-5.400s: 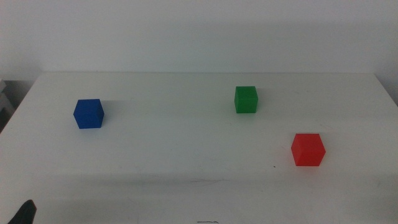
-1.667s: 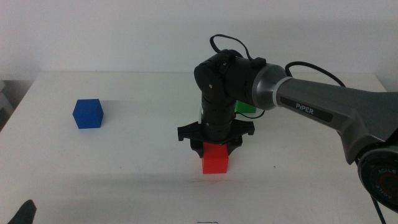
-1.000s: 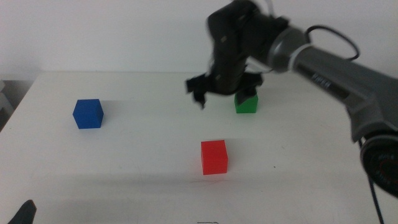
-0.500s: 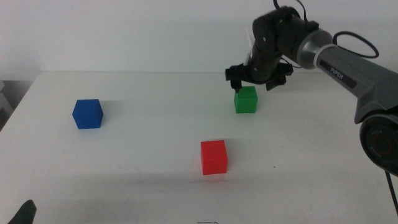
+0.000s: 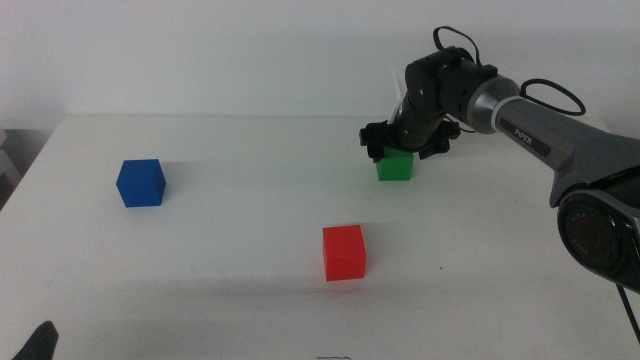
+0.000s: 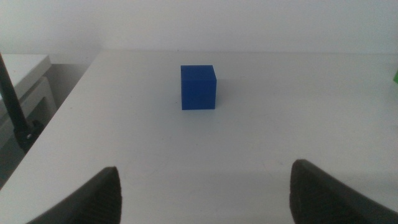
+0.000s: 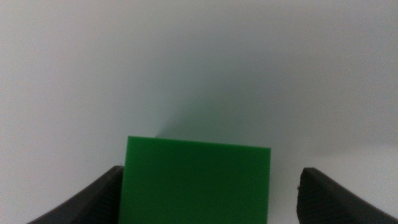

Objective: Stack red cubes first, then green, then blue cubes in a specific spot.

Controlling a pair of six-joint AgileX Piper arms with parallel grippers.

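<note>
The red cube [image 5: 344,251] stands alone on the white table, front of centre. At the back right sits the green cube [image 5: 395,166], and my right gripper [image 5: 400,148] is lowered over it. In the right wrist view the green cube [image 7: 198,180] lies between the open jaws of the right gripper [image 7: 211,172], with a gap showing on one side. The blue cube [image 5: 141,182] rests at the far left. My left gripper [image 6: 205,168] waits open by the front left edge, with the blue cube [image 6: 198,87] ahead of it.
The white table [image 5: 230,280] ends at a pale wall behind. The right arm [image 5: 540,130] reaches in from the right over the back of the table. A dark tip of the left gripper [image 5: 40,342] shows at the bottom left corner.
The right gripper set the red cube down front of centre, let go, rose and swung back right. It has now come down around the green cube.
</note>
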